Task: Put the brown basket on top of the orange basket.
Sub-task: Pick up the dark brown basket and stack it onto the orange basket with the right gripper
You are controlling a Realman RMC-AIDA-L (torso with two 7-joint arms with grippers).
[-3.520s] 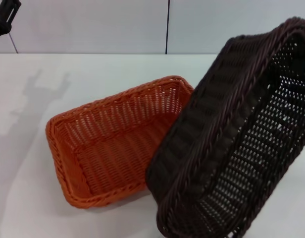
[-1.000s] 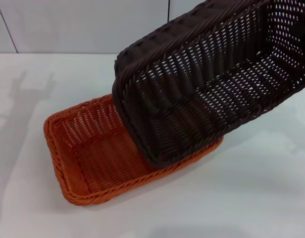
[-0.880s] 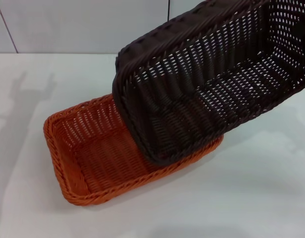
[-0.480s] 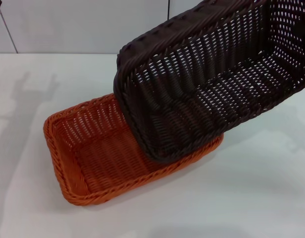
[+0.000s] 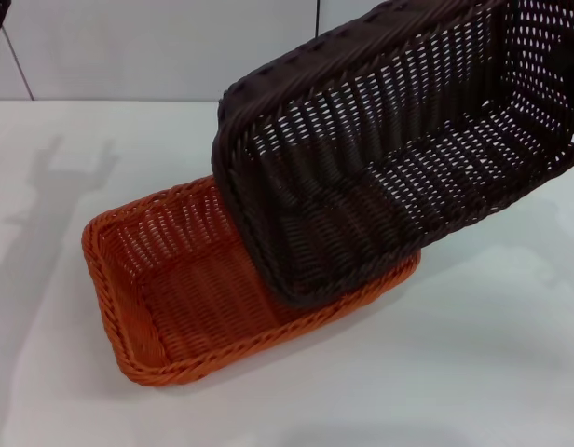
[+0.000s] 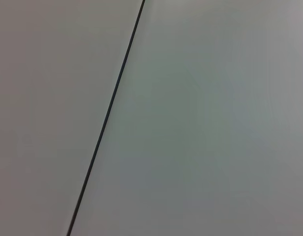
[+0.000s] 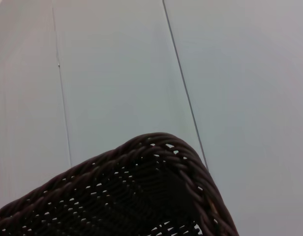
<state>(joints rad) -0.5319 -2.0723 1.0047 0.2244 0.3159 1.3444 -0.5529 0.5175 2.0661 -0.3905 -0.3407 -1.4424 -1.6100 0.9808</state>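
Since 3.5 s ago the brown basket [image 5: 399,149] swings from beside to tilted over the orange basket [image 5: 175,279], ready for lowering; right gripper holds the brown basket.

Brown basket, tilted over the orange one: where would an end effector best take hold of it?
Probably on the braided rim of the raised short end, approached from the robot's right. The brown basket slopes up to the right, its low end hanging over the orange basket, and the right gripper already holds the high end. The firm rim gives a clampable edge.
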